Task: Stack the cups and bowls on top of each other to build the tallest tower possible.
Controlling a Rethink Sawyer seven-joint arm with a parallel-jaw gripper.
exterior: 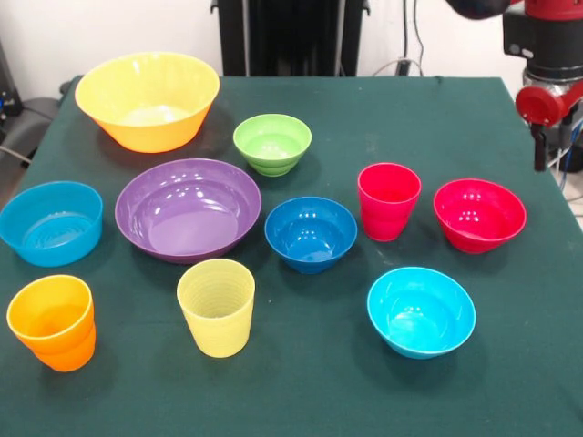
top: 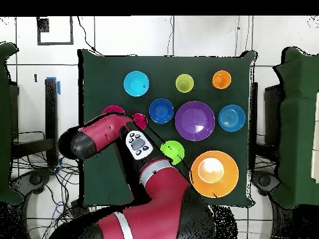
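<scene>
Red bowl [exterior: 479, 215] nr tbl [exterior: 437, 109] edge

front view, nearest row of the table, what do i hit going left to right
orange cup → pale yellow ribbed cup → cyan bowl

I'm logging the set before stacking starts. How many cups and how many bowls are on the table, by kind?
Cups: 3: red plastic tumbler, ribbed pale yellow tumbler, orange tumbler.
Bowls: 7: large yellow-orange bowl, wide purple bowl, lime green bowl, dark blue bowl, red bowl, cyan bowl, straight-sided light blue bowl.
Total: 10.
</scene>
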